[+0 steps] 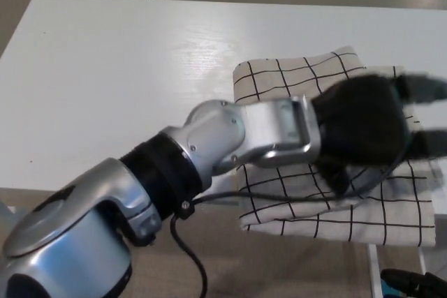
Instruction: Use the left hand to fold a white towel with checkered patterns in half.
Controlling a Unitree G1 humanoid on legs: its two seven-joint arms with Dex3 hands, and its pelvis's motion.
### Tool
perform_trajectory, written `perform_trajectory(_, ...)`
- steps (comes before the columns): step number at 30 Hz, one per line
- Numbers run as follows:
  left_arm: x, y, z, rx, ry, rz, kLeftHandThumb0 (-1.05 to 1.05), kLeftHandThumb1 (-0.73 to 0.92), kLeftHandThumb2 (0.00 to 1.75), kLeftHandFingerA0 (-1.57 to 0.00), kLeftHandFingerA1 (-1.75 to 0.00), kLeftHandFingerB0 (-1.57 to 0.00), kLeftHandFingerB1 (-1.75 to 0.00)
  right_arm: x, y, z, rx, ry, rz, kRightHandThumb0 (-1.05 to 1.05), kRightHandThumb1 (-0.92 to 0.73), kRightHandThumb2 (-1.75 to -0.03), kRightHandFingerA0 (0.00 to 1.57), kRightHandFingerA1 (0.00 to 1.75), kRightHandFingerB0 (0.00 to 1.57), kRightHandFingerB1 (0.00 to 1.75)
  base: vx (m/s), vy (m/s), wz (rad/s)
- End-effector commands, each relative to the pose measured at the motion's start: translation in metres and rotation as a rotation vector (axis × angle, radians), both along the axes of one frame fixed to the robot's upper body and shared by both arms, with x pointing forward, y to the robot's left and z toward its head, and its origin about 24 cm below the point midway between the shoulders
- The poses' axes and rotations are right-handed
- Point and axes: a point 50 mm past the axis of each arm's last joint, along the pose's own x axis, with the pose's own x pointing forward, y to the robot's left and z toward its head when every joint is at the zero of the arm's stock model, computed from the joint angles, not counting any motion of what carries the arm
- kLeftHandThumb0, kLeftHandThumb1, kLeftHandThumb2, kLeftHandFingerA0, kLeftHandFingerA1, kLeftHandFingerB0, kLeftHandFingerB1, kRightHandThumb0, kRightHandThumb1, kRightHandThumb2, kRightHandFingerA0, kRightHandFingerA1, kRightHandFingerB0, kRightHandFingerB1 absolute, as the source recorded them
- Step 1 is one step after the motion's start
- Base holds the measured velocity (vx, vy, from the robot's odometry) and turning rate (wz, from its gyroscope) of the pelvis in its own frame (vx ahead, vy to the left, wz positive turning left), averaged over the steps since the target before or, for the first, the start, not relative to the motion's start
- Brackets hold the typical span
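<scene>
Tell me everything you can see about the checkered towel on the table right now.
The towel is off-white cloth with a thin black grid. It lies rumpled, in layers, at the near right part of the white table, its front edge hanging over the table's edge. The left hand, blurred, fingers spread towards the right, covers its middle; it does not touch the cloth. A black cable crosses the lower part.

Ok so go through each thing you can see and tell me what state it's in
towel: doubled over on the table, bottom edge hanging off the near side.
left hand: above the towel's right part, fingers spread, holding nothing, motion-blurred.
table: white, bare apart from the towel.
right hand: partly in view at the bottom right corner.
</scene>
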Motion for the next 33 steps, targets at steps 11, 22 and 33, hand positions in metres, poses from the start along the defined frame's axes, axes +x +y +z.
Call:
perform_trajectory(11, -0.049, 0.112, 0.255, -0.705, 0.535, -0.137, -0.92, 0.60, 0.61, 0.00, 0.00, 0.00, -0.05, -0.022, -0.003, -0.016, 0.016, 0.105, -0.004, -0.29, -0.56, -0.57, 0.45, 0.51, 0.76, 0.53, 0.00, 0.000, 0.00)
perform_trajectory(22, -0.045, 0.226, 0.184, -0.813, 0.666, 0.053, -0.95, 0.63, 0.62, 0.00, -0.02, 0.00, -0.09, -0.018, -0.017, -0.005, -0.030, 0.057, -0.019, -0.32, -0.55, -0.57, 0.42, 0.51, 0.68, 0.53, 0.00, 0.000, 0.00)
perform_trajectory(33, -0.085, 0.297, 0.069, -1.018, 0.813, 0.294, -0.61, 0.39, 0.77, -0.03, -0.23, -0.05, -0.35, -0.001, -0.040, 0.026, -0.054, -0.062, -0.178, -0.35, -0.54, -0.57, 0.49, 0.56, 0.66, 0.56, 0.00, 0.000, 0.00)
